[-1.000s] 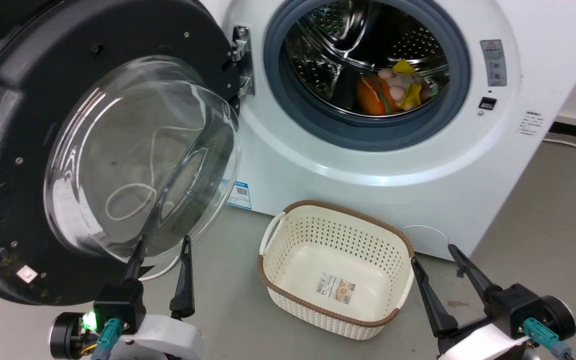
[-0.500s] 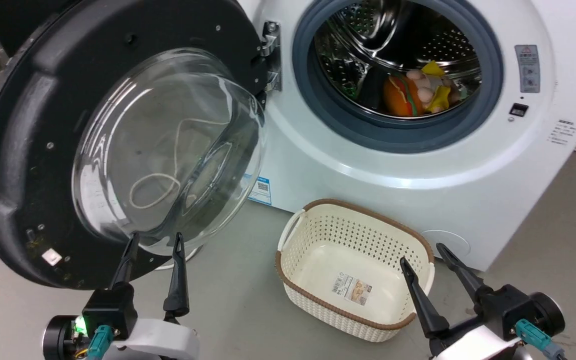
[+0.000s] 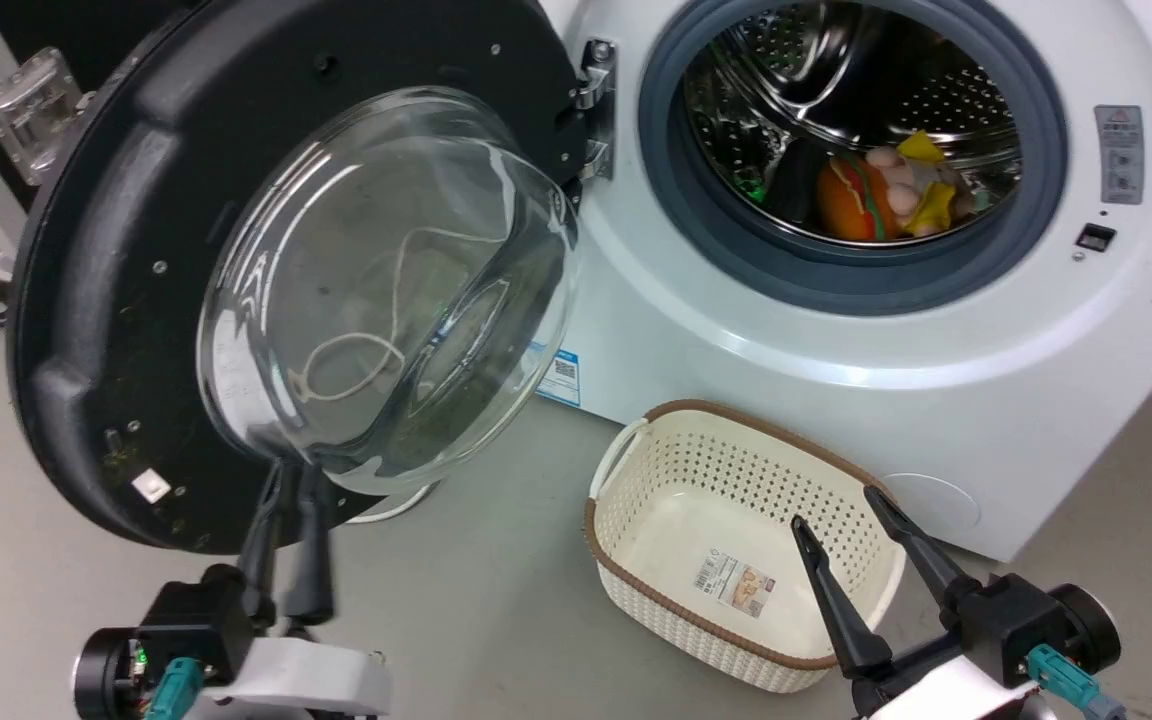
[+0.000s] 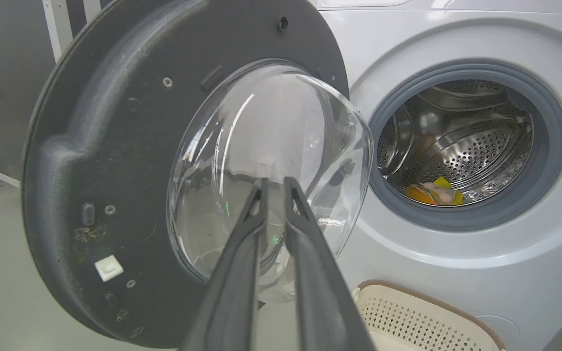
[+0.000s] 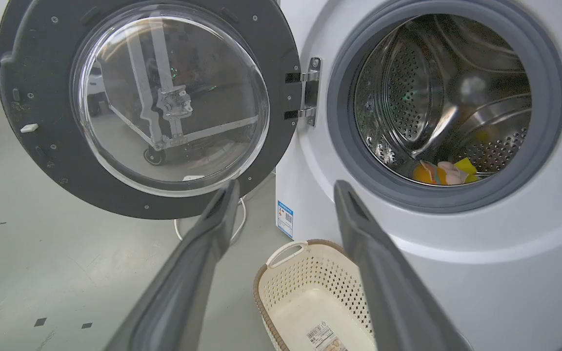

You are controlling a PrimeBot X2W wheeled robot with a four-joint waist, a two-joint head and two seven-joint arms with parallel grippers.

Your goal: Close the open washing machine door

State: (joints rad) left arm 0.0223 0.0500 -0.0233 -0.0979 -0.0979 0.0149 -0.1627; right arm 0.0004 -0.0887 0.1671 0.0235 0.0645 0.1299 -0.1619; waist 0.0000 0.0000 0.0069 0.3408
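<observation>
Black plastic rings the washing machine door [image 3: 116, 300], which stands swung wide open to the left of the washing machine [image 3: 836, 370]. It hangs from the hinge [image 3: 596, 100] beside the drum opening [image 3: 696, 230], with its bulging glass window [image 3: 386, 300] turned toward the robot.

The left gripper [image 3: 291, 478] is by far the nearer one. Its fingers point up at the lower rim of the glass and stand close together with only a thin slit between them, holding nothing (in the left wrist view the tips lie in front of the bowl, and contact cannot be made out). The right gripper [image 3: 834, 507] is spread wide and empty above the near rim of the basket [image 3: 696, 404], well apart from the door.

What the next move turns on is the hinge. It sits on the door's right edge, so the free edge lies up and to the left of the left gripper. The door must swing rightward, across the basket's side, onto the opening. The left gripper is on the inner face, so it probably has to reach round the free edge to push. The toys [image 3: 881, 195] lie well inside the drum.
</observation>
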